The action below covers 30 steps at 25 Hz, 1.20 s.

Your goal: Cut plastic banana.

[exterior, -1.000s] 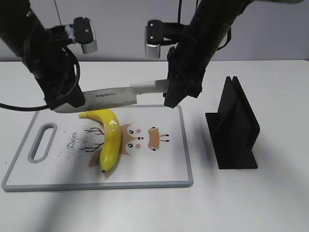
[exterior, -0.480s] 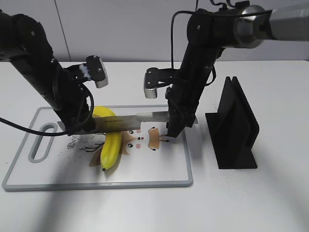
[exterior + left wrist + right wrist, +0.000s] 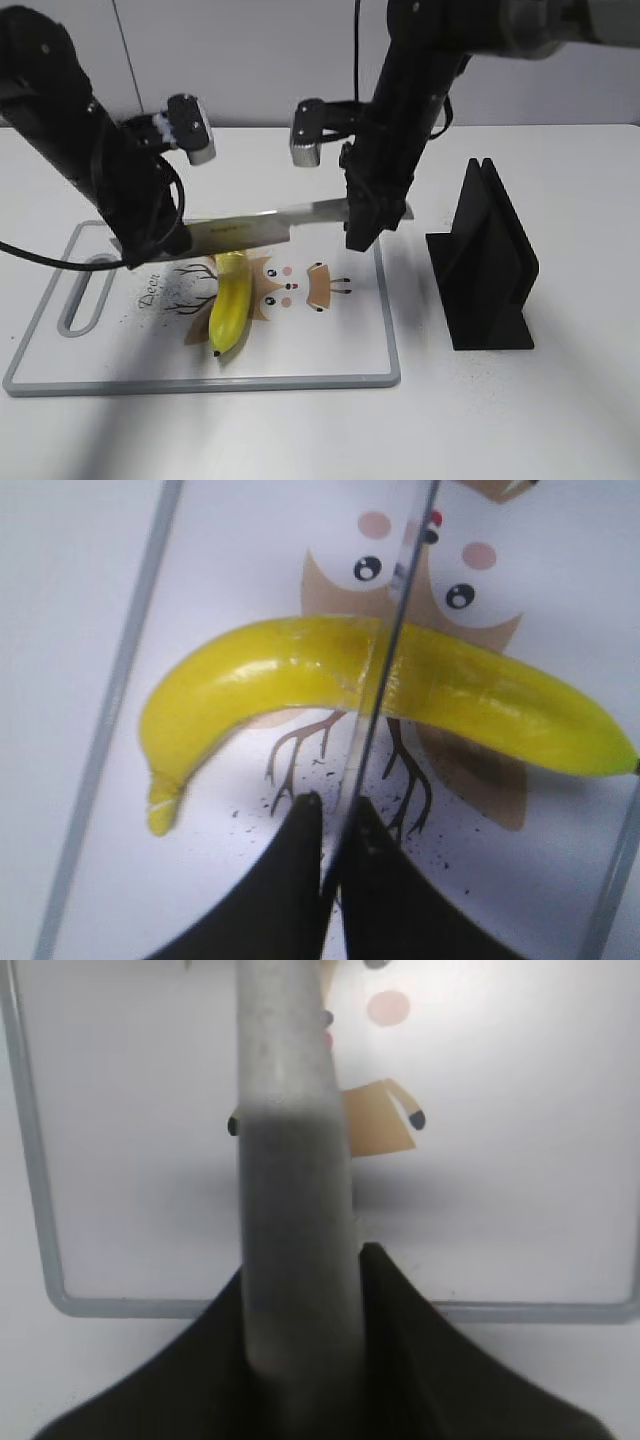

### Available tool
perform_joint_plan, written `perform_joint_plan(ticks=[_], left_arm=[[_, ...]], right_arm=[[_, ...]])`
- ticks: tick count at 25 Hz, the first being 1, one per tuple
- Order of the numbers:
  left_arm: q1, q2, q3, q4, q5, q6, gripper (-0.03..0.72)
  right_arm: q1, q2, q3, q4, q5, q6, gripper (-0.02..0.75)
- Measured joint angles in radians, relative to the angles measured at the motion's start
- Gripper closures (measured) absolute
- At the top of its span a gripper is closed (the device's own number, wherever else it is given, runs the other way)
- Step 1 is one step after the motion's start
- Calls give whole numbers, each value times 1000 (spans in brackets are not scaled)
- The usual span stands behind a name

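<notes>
exterior view | knife (image 3: 270, 222) raised off plastic banana (image 3: 229, 305) since half a second ago | banana on cutting board (image 3: 330, 350), groove visible, not parted | left gripper (image 3: 330, 825) pinches blade tip, right gripper (image 3: 300, 1290) pinches handle | another stroke likely needed

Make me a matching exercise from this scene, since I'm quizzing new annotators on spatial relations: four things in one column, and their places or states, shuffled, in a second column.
Things:
1. plastic banana
2. knife
3. black stand
4. cutting board

Places or states:
A. upright on the table, right of the board
B. flat on the table, printed with a deer
C. lying on the board, under the blade
D. gripped at both ends, by the left end effector and the right end effector

Pairs: 1-C, 2-D, 3-A, 4-B
</notes>
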Motion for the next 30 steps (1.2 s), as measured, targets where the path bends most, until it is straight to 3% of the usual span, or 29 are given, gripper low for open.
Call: perform_joint_plan(ticks=[9, 17, 20, 26, 30], left_arm=[[-6, -257, 0, 40, 52, -4, 661], [-6, -289, 3, 44, 44, -4, 652], [-6, -289, 3, 44, 17, -15, 545], [-1, -292, 3, 47, -15, -30, 84], [7, -300, -23, 57, -21, -132, 12]], right_arm=[[5, -206, 0, 19, 30, 4, 545], [6, -222, -1, 27, 35, 6, 545], [6, -222, -1, 27, 37, 15, 556], [-2, -222, -1, -6, 36, 30, 571], [-3, -222, -1, -26, 28, 142, 571]])
